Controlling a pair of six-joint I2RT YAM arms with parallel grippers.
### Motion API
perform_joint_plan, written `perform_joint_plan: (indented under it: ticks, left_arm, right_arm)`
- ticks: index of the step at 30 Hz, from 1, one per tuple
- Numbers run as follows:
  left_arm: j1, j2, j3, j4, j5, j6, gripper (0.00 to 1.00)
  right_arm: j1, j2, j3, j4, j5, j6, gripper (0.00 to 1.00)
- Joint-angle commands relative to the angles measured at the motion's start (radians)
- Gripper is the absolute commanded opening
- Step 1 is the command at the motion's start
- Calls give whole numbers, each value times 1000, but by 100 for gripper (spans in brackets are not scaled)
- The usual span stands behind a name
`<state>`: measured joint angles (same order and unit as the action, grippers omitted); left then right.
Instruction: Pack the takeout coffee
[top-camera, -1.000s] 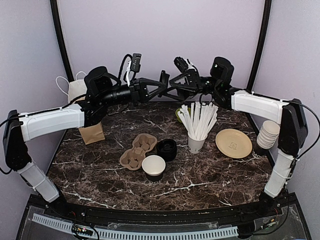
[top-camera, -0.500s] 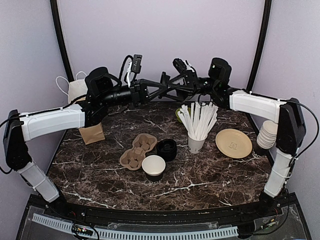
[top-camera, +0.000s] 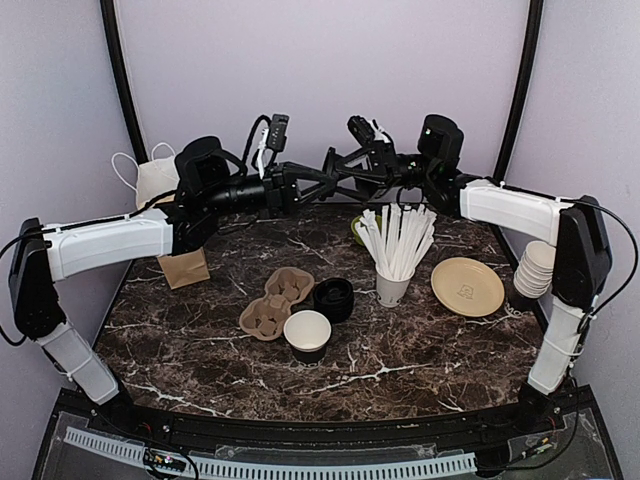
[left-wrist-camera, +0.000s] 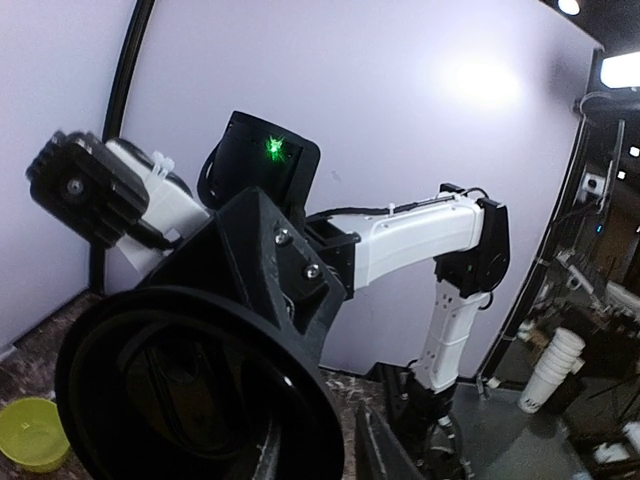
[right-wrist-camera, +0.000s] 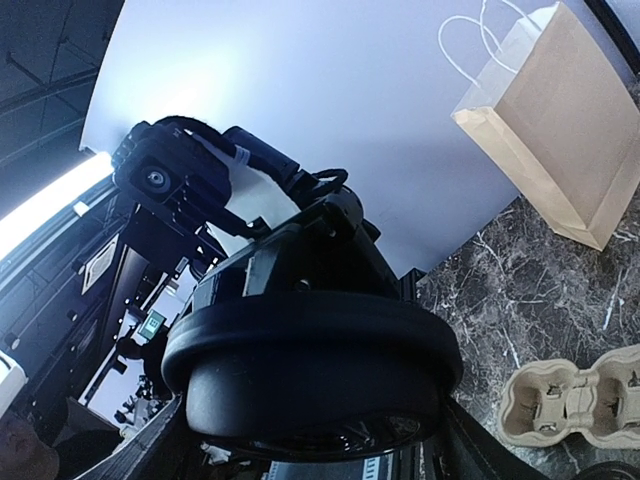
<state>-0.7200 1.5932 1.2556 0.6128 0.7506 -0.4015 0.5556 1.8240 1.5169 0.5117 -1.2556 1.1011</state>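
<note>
Top external view: the left claw (top-camera: 322, 178) and right claw (top-camera: 345, 165) are seen tip to tip above the back of the worktop (top-camera: 190, 345). A black round lid-like piece is seen between them, in mid-air. Whether either claw is clamped on it cannot be told.

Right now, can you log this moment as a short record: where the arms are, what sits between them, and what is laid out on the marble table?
arms: left gripper and right gripper meet tip to tip, raised over the far side of the dark marble table
between them: black round lid-like piece; which gripper grips it cannot be told
cup: lidless black paper cup, white inside, standing at centre
lids: stack of black lids behind the cup
carrier: moulded pulp cup carrier, wells empty
bag: brown paper bag, upright at left
</note>
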Motion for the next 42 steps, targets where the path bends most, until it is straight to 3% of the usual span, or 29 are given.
perform_joint_plan:
  ticks: [1, 5, 10, 14, 18, 29, 42]
  left_arm:
    - [2, -4, 18, -60, 7, 24, 33]
    - [2, -74, 7, -233, -83, 151, 47]
    - [3, -232, -43, -482, -245, 286, 61]
    - [4, -306, -79, -770, -399, 360, 63]
    - [3, -349, -187, -880, -508, 354, 61]
    - [-12, -377, -500, -818, -405, 357, 59]
    - [-84, -256, -590, -626, -349, 497, 59]
  right_arm:
    - [-6, 3, 36, -44, 10, -72, 68]
    - [-13, -17, 65, -242, 29, -266, 67]
    - [-19, -47, 170, -782, 144, -722, 67]
    - [-20, -87, 226, -1065, 281, -1027, 67]
    - [-20, -152, 192, -1158, 388, -1175, 67]
    - [21, -191, 252, -1404, 516, -1423, 67]
    - [53, -200, 221, -1421, 530, -1455, 67]
